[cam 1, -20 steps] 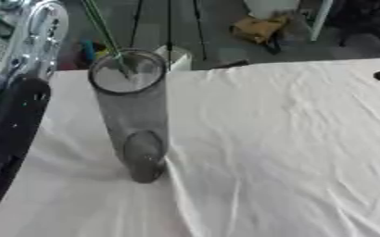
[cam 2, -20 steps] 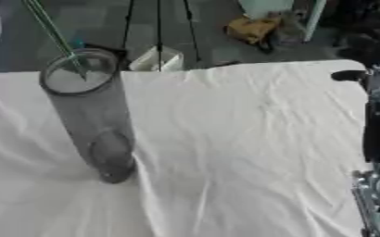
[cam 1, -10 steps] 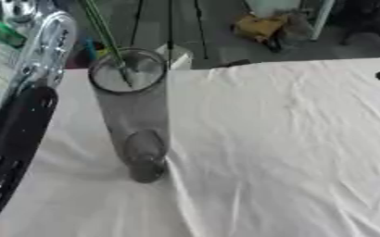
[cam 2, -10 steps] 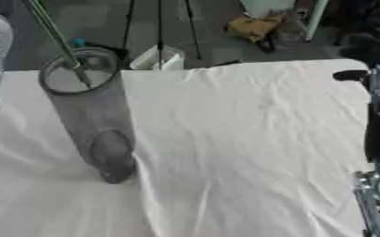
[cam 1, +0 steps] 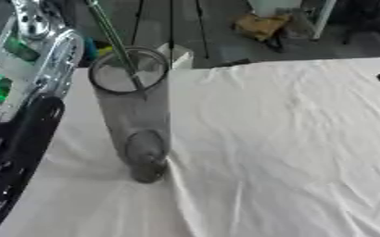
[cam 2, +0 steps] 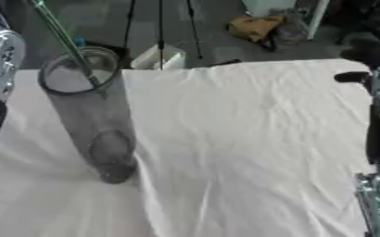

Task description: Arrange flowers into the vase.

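Stem entering the vase: over the last second it has moved deeper, so your insertion is steadily advancing.
The green stem (cam 1: pixel 112 39) leans into the mouth of the clear vase (cam 1: pixel 136 115), upright on the white tabletop (cam 1: pixel 290 139); nothing else inside. Neither hand's fingers show, so grip cannot be told.

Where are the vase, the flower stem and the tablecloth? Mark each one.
vase (cam 1: pixel 141 115): left eye view, on its glass wall.
flower stem (cam 1: pixel 112 37): left eye view, on the green shaft above the rim.
tablecloth (cam 2: pixel 250 139): right eye view, on bare cloth.
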`<action>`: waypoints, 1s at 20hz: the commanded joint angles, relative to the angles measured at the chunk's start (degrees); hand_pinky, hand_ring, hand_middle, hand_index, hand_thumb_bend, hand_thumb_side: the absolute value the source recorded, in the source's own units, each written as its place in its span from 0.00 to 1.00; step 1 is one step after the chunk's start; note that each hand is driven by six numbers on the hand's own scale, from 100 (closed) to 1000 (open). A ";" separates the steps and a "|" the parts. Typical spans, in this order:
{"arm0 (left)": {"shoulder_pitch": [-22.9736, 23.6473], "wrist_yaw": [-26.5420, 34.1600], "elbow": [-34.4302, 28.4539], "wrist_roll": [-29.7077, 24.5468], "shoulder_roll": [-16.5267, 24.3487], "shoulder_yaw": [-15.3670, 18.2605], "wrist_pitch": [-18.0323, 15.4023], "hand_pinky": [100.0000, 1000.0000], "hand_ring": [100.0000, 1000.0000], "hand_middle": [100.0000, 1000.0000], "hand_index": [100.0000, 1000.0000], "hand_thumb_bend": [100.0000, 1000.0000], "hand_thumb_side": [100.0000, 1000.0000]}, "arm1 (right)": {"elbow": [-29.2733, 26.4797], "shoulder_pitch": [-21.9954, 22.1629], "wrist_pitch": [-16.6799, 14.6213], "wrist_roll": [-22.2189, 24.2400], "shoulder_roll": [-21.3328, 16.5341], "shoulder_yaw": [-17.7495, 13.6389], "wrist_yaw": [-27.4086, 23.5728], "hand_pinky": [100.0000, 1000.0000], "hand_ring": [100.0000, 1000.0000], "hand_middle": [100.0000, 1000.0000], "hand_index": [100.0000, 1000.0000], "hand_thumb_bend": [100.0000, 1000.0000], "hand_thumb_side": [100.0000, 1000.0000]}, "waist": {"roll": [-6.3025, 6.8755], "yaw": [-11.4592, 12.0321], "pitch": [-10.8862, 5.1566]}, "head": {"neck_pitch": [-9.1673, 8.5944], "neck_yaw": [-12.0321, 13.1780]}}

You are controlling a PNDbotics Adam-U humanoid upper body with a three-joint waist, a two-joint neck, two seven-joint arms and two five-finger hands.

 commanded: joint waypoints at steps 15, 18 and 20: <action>0.69 -19.56 4.06 -6.93 2.02 -1.29 -2.06 0.00 0.00 0.00 0.08 0.00 0.88 | -1.10 -0.66 -0.12 -0.35 -0.35 -0.62 -0.24 0.55 0.74 0.58 0.74 0.00 1.00 | -0.48 0.51 -0.66 | 0.34 -0.27; 1.05 -23.71 4.37 -8.52 2.79 -1.48 -1.79 0.00 0.00 0.04 0.13 0.00 0.89 | -1.10 -0.59 -0.09 -0.43 -0.35 -0.69 -0.22 0.55 0.74 0.58 0.74 0.00 1.00 | -0.49 0.64 -0.77 | 0.43 -0.27; 1.34 -26.54 4.51 -9.71 3.24 -1.59 -1.70 0.00 0.06 0.10 0.18 0.00 0.89 | -1.10 -0.53 -0.07 -0.46 -0.34 -0.72 -0.20 0.55 0.74 0.58 0.74 0.00 1.00 | -0.51 0.76 -0.82 | 0.49 -0.34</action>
